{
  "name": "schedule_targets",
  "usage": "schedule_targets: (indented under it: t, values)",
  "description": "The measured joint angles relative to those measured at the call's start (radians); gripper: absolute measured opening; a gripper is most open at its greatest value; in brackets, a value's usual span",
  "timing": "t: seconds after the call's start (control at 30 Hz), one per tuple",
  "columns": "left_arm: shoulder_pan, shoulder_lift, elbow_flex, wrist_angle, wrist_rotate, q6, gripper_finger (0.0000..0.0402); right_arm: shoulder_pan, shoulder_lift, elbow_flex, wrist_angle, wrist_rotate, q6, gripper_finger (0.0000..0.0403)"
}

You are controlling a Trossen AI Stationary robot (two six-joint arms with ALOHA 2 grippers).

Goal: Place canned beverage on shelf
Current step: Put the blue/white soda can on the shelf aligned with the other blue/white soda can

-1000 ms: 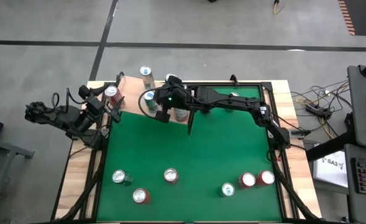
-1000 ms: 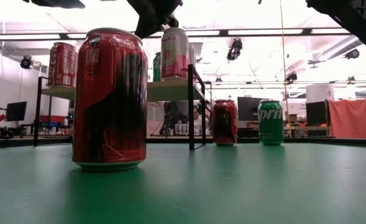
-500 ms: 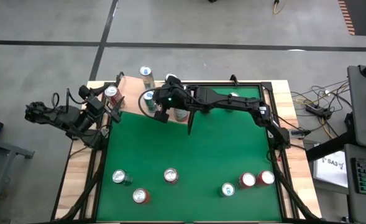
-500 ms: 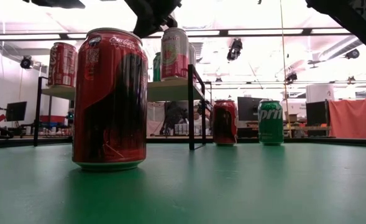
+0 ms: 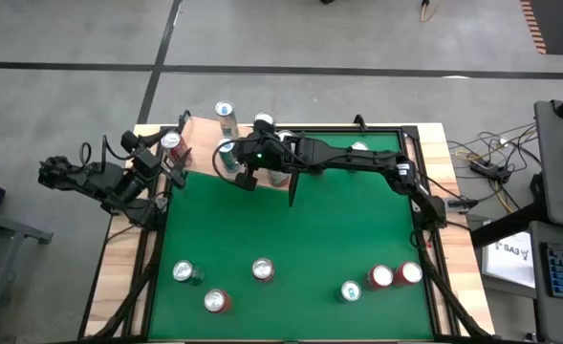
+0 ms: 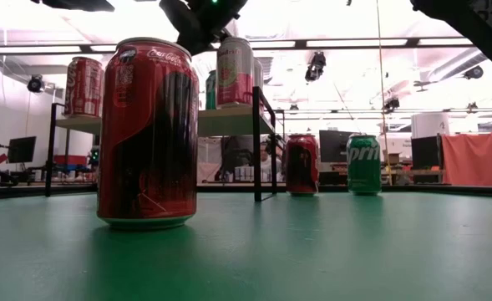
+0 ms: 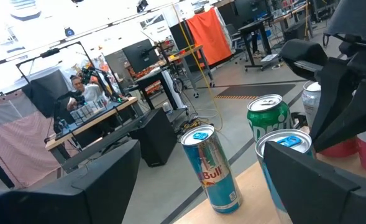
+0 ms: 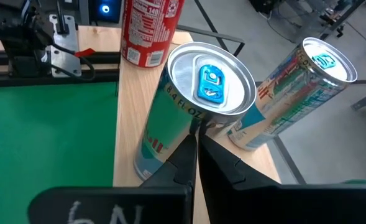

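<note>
Right claw [image 8: 194, 144] (shut) crowds can [image 8: 192, 99] near shelf [image 8: 128, 124] edge.

Your dark right arm stretches toward ten o'clock, its two-finger right gripper [image 5: 244, 178] pinched closed. Left gripper [image 5: 178, 164] sits wide open at nine.

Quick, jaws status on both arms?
Left gripper: open, holding nothing, beside the shelf.
Right gripper: closed, empty, over the shelf's cans.
</note>
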Motion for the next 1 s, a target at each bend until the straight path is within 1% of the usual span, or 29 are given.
schedule_targets:
  t: [0.43, 0.57, 0.67, 0.83, 1.0]
  values:
    - [0.000, 0.000, 0.000, 0.000, 0.000, 0.000, 0.0326, -0.001, 0.000, -0.047, 0.092, -0.003, -0.022, 0.0009]
    - [0.000, 0.000, 0.000, 0.000, 0.000, 0.000, 0.0326, -0.003, 0.000, -0.051, 0.112, -0.043, -0.024, 0.0009]
    - [0.000, 0.000, 0.000, 0.000, 0.000, 0.000, 0.0326, -0.006, 0.000, -0.053, 0.119, -0.044, -0.025, 0.0009]
    - [0.000, 0.000, 0.000, 0.000, 0.000, 0.000, 0.0326, -0.008, 0.022, -0.053, 0.163, -0.044, -0.037, 0.0009]
    - [0.000, 0.000, 0.000, 0.000, 0.000, 0.000, 0.0326, -0.011, 0.041, -0.053, 0.167, -0.044, -0.040, 0.0009]
